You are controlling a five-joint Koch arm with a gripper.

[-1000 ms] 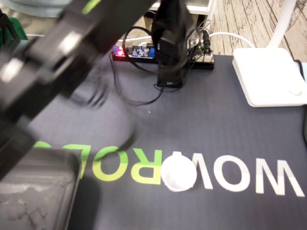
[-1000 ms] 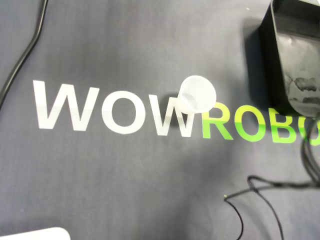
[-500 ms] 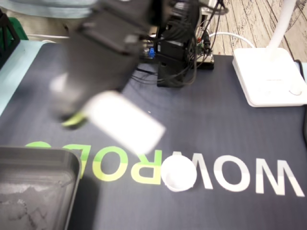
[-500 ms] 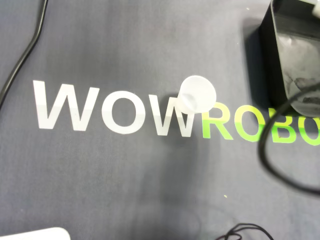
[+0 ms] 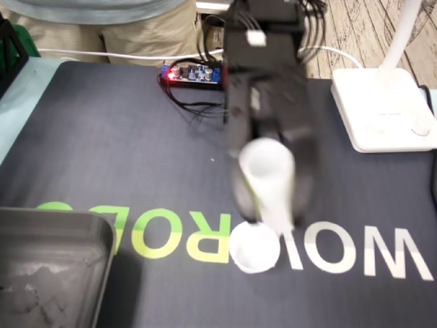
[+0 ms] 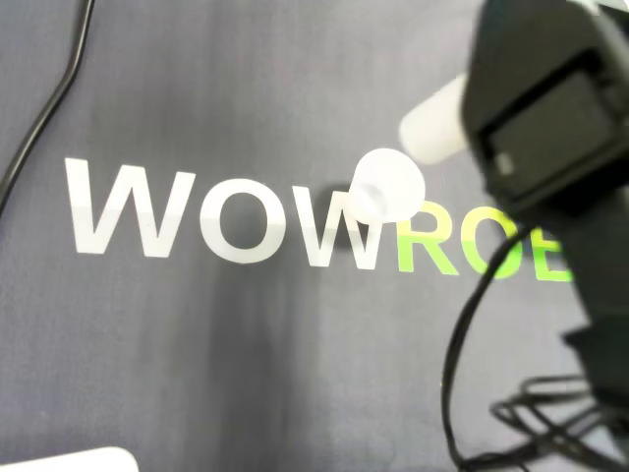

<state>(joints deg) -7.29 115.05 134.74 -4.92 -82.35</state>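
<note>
place: hobby robotics desk | printed mat (image 5: 102, 137); bare circuit board (image 5: 194, 74); white lamp base (image 5: 382, 109); wood floor (image 5: 355, 20)

Cup (image 5: 255, 249): translucent white plastic, frosted, smooth. Mat (image 5: 136, 157) under cup: dark, cloth-like, matt, printed lettering. Tray (image 5: 54, 266) well apart from cup: grey plastic, scuffed, dull. Lamp base (image 5: 382, 109): white plastic, smooth.

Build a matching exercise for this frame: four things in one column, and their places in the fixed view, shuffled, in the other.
Things:
1. white cup
2. gray tray
3. lamp base
4. circuit board

Places in the fixed view:
A. upper right
B. on the mat's lettering
C. top edge of the mat, red light on
D. lower left corner

Pairs: 1-B, 2-D, 3-A, 4-C
</note>
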